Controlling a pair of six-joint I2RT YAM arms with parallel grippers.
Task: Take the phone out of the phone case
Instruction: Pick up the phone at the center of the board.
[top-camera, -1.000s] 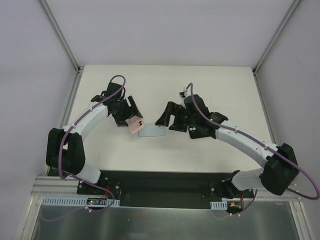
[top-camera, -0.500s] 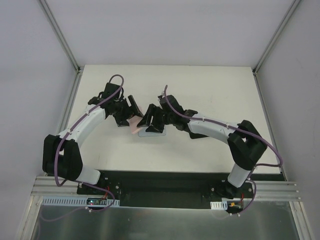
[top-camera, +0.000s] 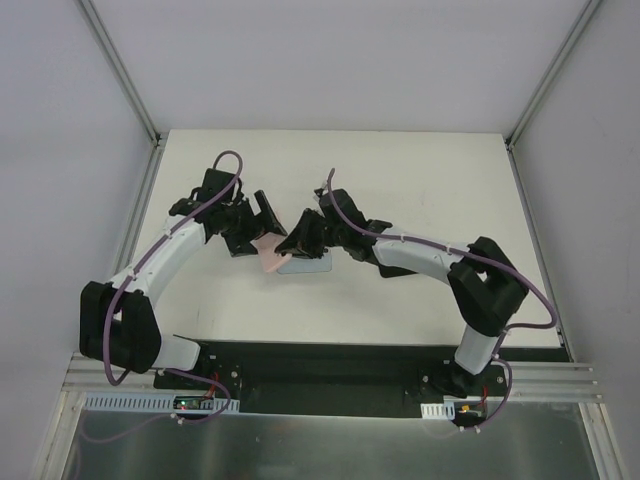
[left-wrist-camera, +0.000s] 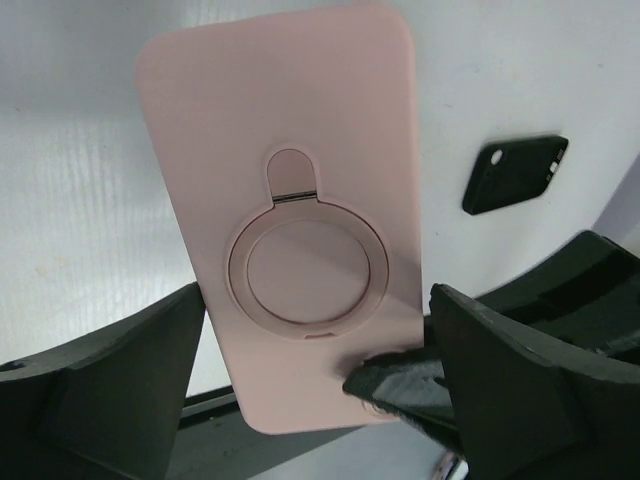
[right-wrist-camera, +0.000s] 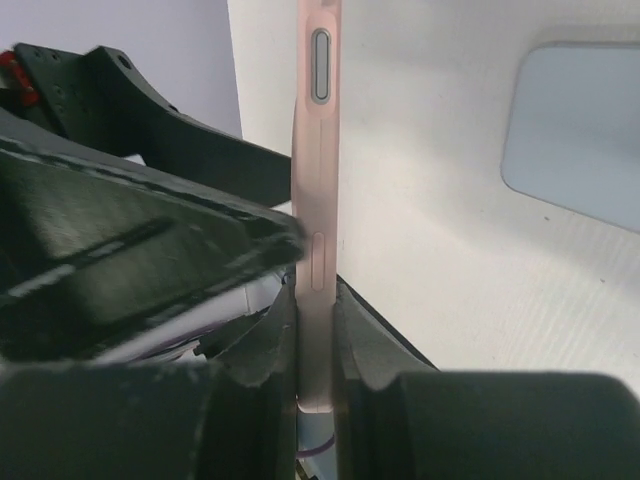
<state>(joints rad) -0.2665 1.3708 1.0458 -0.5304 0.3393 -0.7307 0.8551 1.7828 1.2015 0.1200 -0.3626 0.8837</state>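
The pink phone case (left-wrist-camera: 290, 170) hangs above the table with its ring-stand back facing the left wrist camera. My right gripper (right-wrist-camera: 318, 320) is shut on the case's lower edge (right-wrist-camera: 318, 150), one finger on each face; its fingertip (left-wrist-camera: 395, 385) shows at the case's corner. My left gripper (left-wrist-camera: 318, 298) is open, its fingers flanking the case's long sides with a slight gap on the right. The pale blue phone (top-camera: 310, 265) lies flat on the table just below both grippers (top-camera: 262, 222) (top-camera: 293, 245), and it shows again as the phone (right-wrist-camera: 580, 130) in the right wrist view.
The white table (top-camera: 420, 190) is walled by an aluminium frame (top-camera: 140, 110) and grey panels. Both arms meet at the table's middle. A small black piece (left-wrist-camera: 515, 175) with a hole shows behind the case.
The right arm swung left to the case and its gripper shut on the case's edge. The left gripper's jaws widened off the case's sides. The phone has stayed on the table.
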